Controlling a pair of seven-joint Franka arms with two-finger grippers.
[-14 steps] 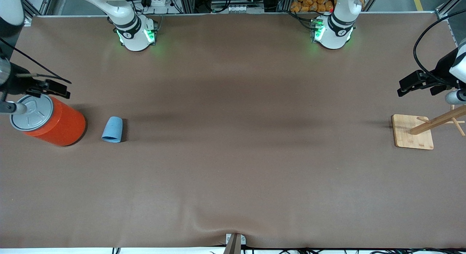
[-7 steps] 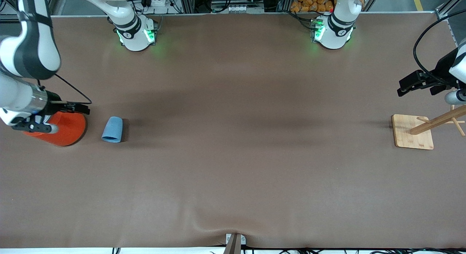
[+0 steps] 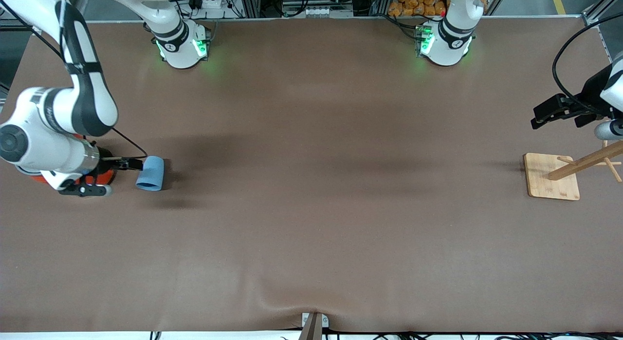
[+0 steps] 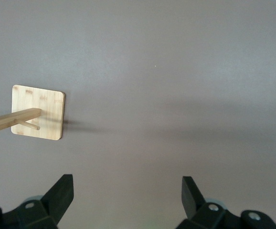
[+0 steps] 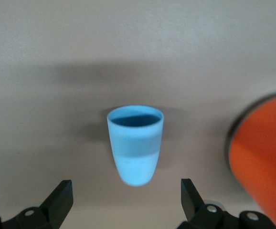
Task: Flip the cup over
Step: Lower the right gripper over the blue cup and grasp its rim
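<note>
The light-blue cup (image 3: pixel 150 173) lies on its side on the brown table, its wide mouth toward the front camera. It lies beside the orange can (image 3: pixel 106 177), toward the right arm's end. My right gripper (image 3: pixel 132 164) is coming down over the spot between can and cup, its tip still well above the table. In the right wrist view the cup (image 5: pixel 135 148) lies just ahead of the open, empty right gripper (image 5: pixel 127 200), not between the fingers. My left gripper (image 3: pixel 555 113) waits open and empty (image 4: pixel 127 195) over the left arm's end.
The orange can is mostly hidden under my right arm; its side shows in the right wrist view (image 5: pixel 264 157). A wooden peg stand on a square base (image 3: pixel 551 182) sits at the left arm's end, also in the left wrist view (image 4: pixel 37 118).
My right arm has swung from over the can toward the cup and come lower, now covering most of the can. The cup and the left arm have not moved.
</note>
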